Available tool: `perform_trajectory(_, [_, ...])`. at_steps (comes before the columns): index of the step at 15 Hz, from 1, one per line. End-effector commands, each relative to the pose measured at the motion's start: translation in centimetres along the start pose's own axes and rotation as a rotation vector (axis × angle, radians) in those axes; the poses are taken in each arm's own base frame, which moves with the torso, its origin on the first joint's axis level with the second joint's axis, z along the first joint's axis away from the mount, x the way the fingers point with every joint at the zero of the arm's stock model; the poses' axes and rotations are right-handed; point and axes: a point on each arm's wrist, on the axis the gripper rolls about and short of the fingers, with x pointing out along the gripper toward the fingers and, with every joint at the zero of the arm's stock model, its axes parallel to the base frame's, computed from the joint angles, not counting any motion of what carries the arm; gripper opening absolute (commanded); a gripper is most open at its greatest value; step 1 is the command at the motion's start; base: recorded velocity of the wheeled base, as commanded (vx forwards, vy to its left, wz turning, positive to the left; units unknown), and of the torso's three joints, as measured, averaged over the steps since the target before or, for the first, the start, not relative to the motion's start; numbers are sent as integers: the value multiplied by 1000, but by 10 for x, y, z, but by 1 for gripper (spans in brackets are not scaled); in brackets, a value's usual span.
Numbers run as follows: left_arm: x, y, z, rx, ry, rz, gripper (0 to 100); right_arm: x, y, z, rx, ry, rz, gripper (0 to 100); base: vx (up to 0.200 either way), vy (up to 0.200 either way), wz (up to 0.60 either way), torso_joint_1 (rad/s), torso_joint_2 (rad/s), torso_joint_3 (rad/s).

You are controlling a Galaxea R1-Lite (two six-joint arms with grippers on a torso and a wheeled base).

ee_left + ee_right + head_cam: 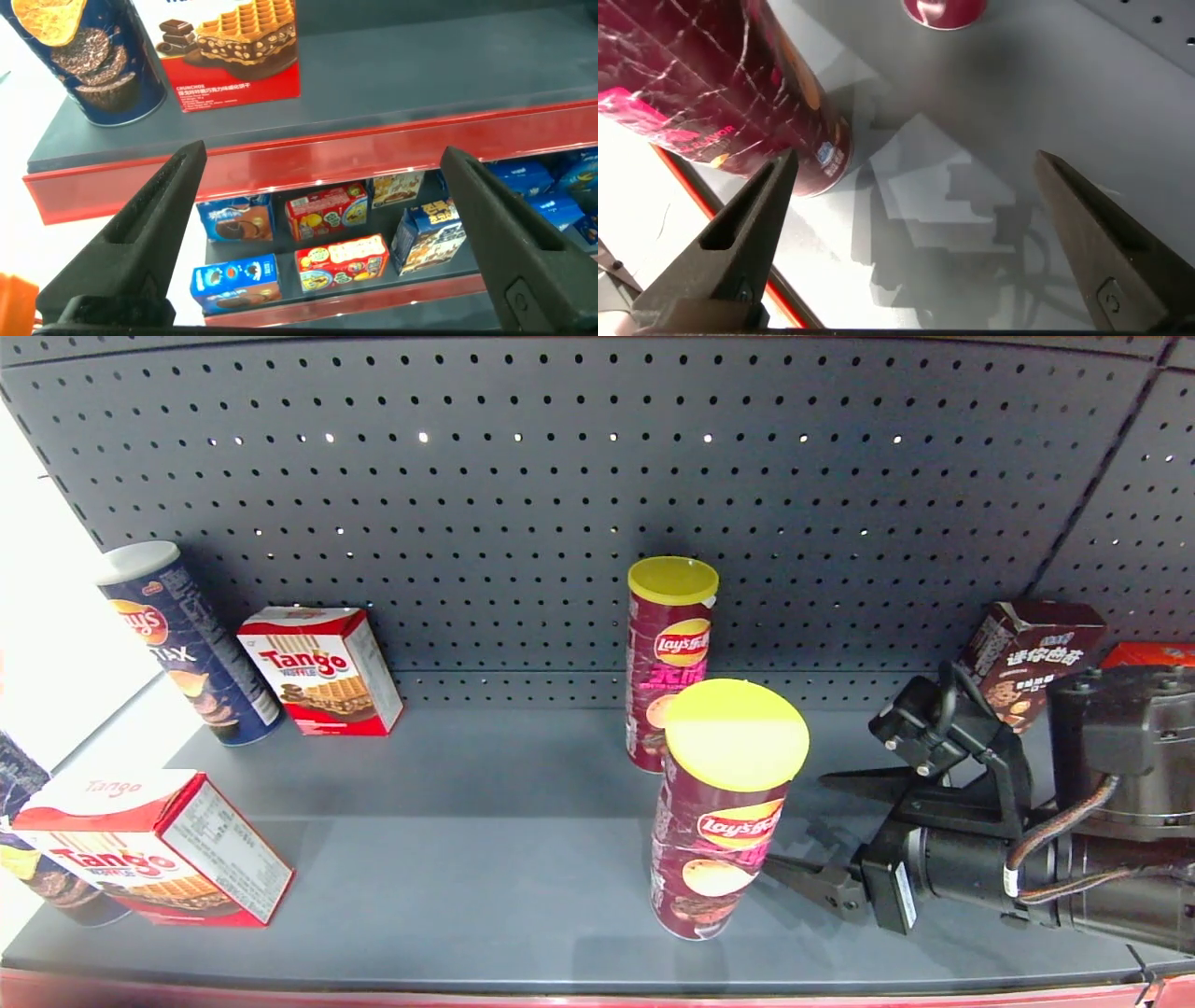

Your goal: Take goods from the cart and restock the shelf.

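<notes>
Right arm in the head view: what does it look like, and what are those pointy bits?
The right arm is matt black, built of round drum-like segments, with a dark braided cable looping along it and a small white label near the wrist. Its tool ends in two flat, tapering black fingers. The left tool has the same wedge-shaped fingers.

I count two in maroon with yellow lids: the back maroon can [670,663] at 12 o'clock and the front maroon can [719,821] nearer me. Two in dark blue: the tall blue can [191,644] at 10 o'clock and the edge blue can [56,894] at 8 o'clock, half hidden. Two in red: the far waffle box [322,669] and the near waffle box [154,849]. One brown cookie box [1027,653] at 2 o'clock. One orange box [1148,655] beside it, mostly cut off.
</notes>
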Motion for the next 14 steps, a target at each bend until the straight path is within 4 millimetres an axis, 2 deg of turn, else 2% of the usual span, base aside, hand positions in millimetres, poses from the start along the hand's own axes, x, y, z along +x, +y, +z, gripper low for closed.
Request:
perform_trajectory(1, [0,0,0,0,1,-1,100,3,2,1,-5,2,12,100,0,0,0,0,0,0])
perform_trajectory(14, [0,0,0,0,1,-1,100,9,5,3,-10,5,14,100,0,0,0,0,0,0])
